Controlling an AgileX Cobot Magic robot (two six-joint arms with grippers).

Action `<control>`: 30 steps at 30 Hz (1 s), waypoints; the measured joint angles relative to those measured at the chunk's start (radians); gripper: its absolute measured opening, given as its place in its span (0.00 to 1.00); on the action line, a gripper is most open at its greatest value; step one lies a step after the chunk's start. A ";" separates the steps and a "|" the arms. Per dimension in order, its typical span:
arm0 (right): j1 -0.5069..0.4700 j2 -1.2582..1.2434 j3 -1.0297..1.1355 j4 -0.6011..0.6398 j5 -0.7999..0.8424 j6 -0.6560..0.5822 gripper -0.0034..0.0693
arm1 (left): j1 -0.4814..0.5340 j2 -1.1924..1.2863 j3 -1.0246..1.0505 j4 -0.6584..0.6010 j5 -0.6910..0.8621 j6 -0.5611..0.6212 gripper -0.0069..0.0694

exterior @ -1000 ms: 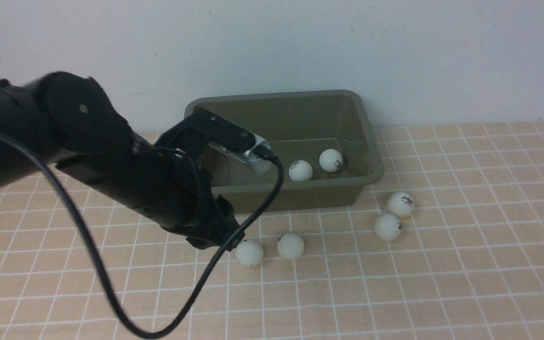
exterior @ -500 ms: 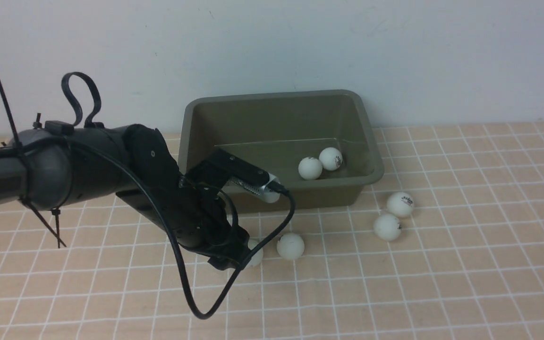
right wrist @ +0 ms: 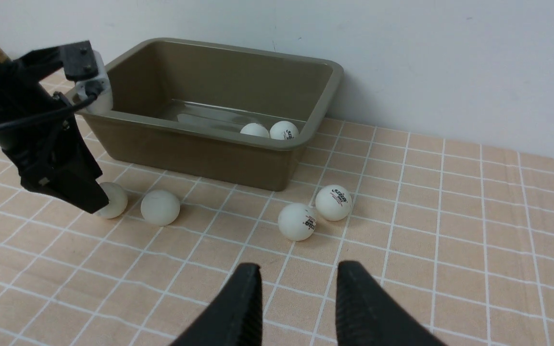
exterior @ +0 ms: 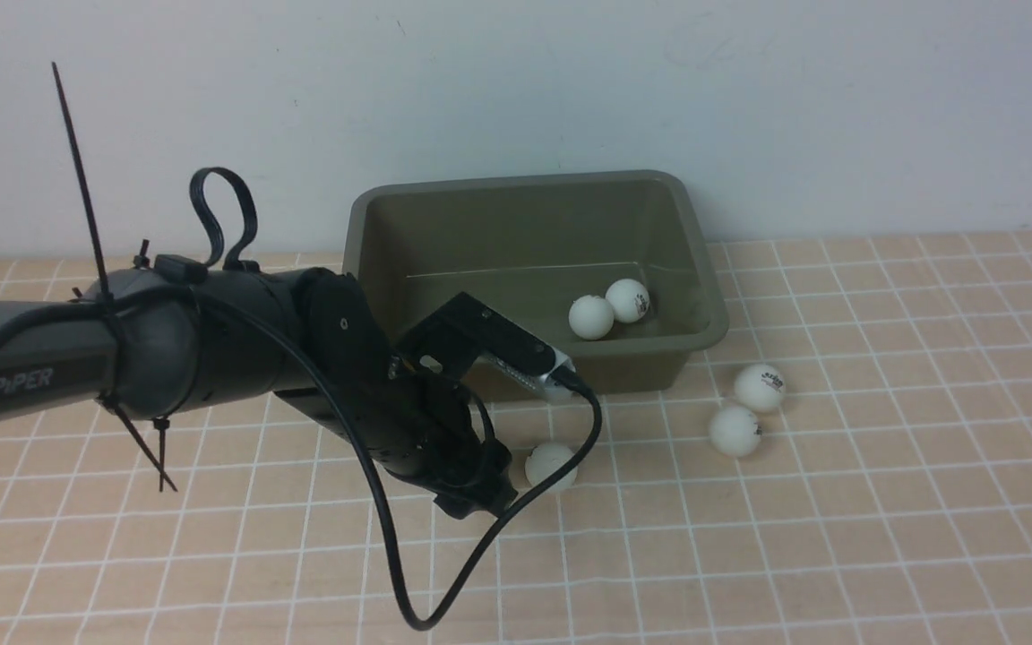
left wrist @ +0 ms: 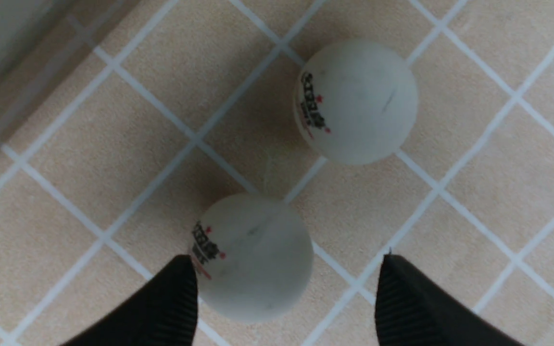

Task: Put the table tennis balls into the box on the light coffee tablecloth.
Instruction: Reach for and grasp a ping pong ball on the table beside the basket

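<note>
A peach, white-gridded tablecloth (exterior: 883,502) meets a plain white wall (exterior: 749,90). The box (exterior: 525,179) sits at the back of the cloth, its long axis along the wall and its mouth up. It holds two balls (exterior: 591,316); four more lie in front of it. The left gripper (left wrist: 286,269) straddles one ball (left wrist: 253,257), jaws wide and unclamped. The right gripper (right wrist: 298,274) is half-open and empty.

I count two white balls (exterior: 591,317) resting together in the olive box (exterior: 525,184), four more loose on the peach grid cloth (exterior: 838,537).

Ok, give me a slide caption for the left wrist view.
Open left gripper straddles one table tennis ball on the gridded tablecloth, a second ball nearby.
</note>
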 joint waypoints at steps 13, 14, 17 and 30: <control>0.000 0.000 0.000 0.000 0.000 0.002 0.34 | -0.002 0.048 0.000 -0.001 -0.094 0.032 0.49; 0.000 0.000 0.000 0.000 0.000 0.003 0.34 | -0.002 0.048 0.000 -0.001 -0.093 0.032 0.49; 0.000 0.000 0.000 0.000 0.000 0.003 0.34 | -0.002 0.047 -0.001 -0.002 -0.072 0.029 0.49; 0.000 0.000 0.000 0.000 0.000 0.003 0.34 | -0.001 -0.107 -0.252 -0.140 0.067 0.100 0.49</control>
